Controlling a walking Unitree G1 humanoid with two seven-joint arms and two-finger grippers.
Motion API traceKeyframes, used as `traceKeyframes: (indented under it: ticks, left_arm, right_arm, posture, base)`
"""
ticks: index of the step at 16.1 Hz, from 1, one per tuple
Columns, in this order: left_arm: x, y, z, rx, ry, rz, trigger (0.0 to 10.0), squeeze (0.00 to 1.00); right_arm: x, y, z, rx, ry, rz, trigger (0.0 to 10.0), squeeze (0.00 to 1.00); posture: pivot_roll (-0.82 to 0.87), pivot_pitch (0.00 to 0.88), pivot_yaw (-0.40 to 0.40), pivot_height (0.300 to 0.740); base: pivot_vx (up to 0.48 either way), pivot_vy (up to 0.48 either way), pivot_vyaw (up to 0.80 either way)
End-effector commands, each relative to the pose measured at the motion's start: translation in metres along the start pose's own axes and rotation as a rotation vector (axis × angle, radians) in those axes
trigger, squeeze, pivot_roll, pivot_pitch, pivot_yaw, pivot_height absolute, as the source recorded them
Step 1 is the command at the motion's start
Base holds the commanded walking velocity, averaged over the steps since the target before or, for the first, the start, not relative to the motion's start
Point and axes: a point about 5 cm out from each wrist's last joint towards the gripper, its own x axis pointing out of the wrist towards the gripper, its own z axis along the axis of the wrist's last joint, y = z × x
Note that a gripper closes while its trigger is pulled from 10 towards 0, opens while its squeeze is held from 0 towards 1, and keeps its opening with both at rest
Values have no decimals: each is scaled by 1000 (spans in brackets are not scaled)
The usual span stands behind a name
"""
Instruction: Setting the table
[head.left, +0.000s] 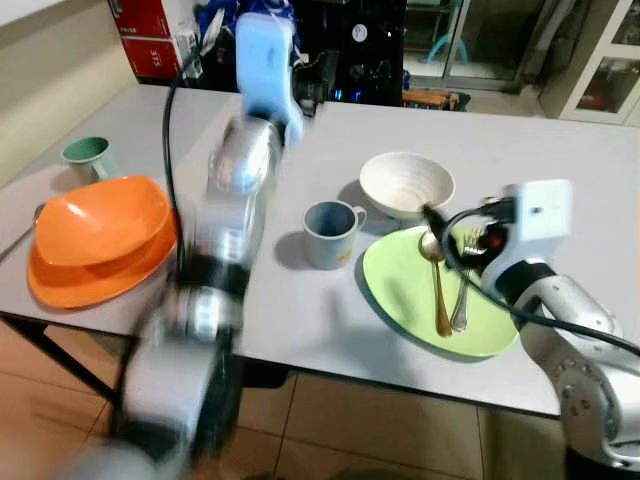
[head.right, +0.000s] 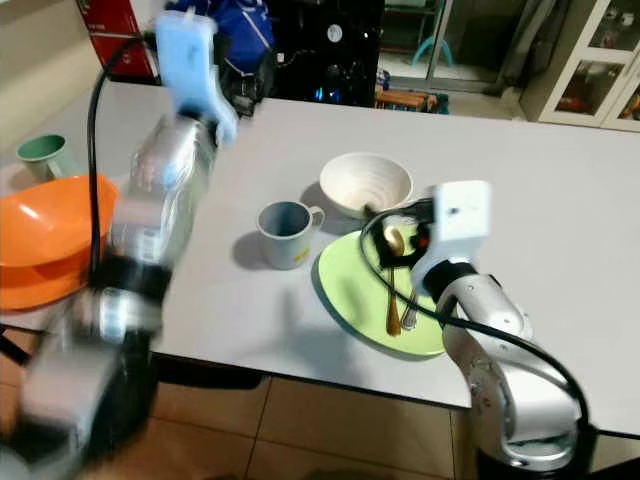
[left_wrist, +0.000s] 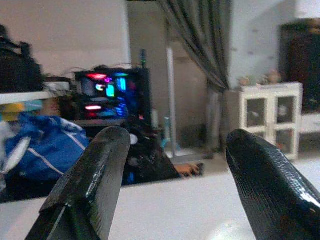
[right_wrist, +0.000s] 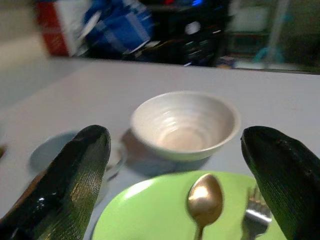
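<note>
green plate (head.left: 400, 285) near the table (head.left: 560, 150) edge already holds spoon (head.left: 436, 280) and fork (head.left: 463, 290), bowl (head.left: 407, 183) and cup (head.left: 328, 233) beside it, while orange dishes (head.left: 95, 235) seem unplaced; right gripper (right_wrist: 185, 170) hovers spread over the plate, left gripper (left_wrist: 175, 175) spread, raised.

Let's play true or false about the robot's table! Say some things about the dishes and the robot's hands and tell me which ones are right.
1. The gold spoon lies on the green plate. True.
2. The white bowl is full of soup. False: it is empty.
3. The blue-grey mug stands on the table beside the green plate. True.
4. The right gripper is squeezing the fork. False: its fingers are spread open, with the fork lying on the plate.
5. The orange bowl sits on an orange plate. True.
6. The left gripper is holding a cup. False: it is open and holds nothing.
</note>
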Motion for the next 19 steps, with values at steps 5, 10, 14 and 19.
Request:
traceKeyframes:
  ticks: [5,10,14,19]
  left_arm:
    - [-48,-33,-3,53,-31,-126,10000,0]
    - [-91,-41,-13,45,89,-85,10000,0]
    - [-94,-22,-22,53,201,-60,10000,0]
    - [-93,-23,-32,39,245,-61,10000,0]
  right_arm:
    - [-9,-13,12,1,-177,-193,10000,0]
    - [-21,-19,-9,-18,-164,-340,10000,0]
    - [-29,-17,-22,-6,-124,-382,10000,0]
    - [-30,-20,-30,-2,-55,-421,10000,0]
  posture:
    - [-96,0,10,740]
    - [-62,0,-21,740]
    - [-93,0,3,740]
    - [-147,0,57,740]
  base:
    - [0,0,-480]
    - [0,0,-800]
    - [0,0,-800]
    - [0,0,-800]
